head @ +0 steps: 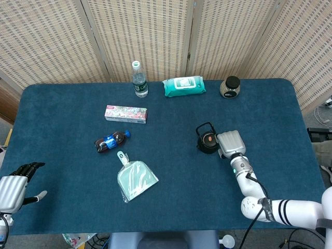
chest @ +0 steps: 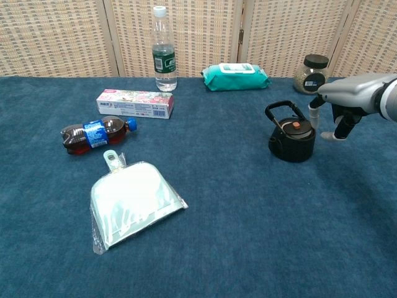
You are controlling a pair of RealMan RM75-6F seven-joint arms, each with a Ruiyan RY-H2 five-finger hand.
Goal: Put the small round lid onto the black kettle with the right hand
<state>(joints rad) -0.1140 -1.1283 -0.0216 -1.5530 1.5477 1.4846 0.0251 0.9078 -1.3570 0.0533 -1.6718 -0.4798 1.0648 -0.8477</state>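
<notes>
The right hand (chest: 347,102) hangs just right of the kettle (chest: 291,139), palm down, fingers (chest: 314,115) apart and pointing mostly sideways, holding nothing. From the head view it (head: 231,143) sits beside the kettle (head: 208,141) without clearly touching it. The lid (chest: 293,126), dark with an orange knob, sits on the kettle's mouth; the handle stands up behind it. The left hand (head: 14,185) rests at the table's near left corner, fingers loosely spread, empty.

Beyond the kettle stand a jar (chest: 311,72) and a wipes pack (chest: 236,76), then a water bottle (chest: 164,51). Further left lie a box (chest: 134,103), a cola bottle (chest: 96,133) on its side, and a dustpan (chest: 131,202) nearest the robot, all on the blue table (chest: 248,236).
</notes>
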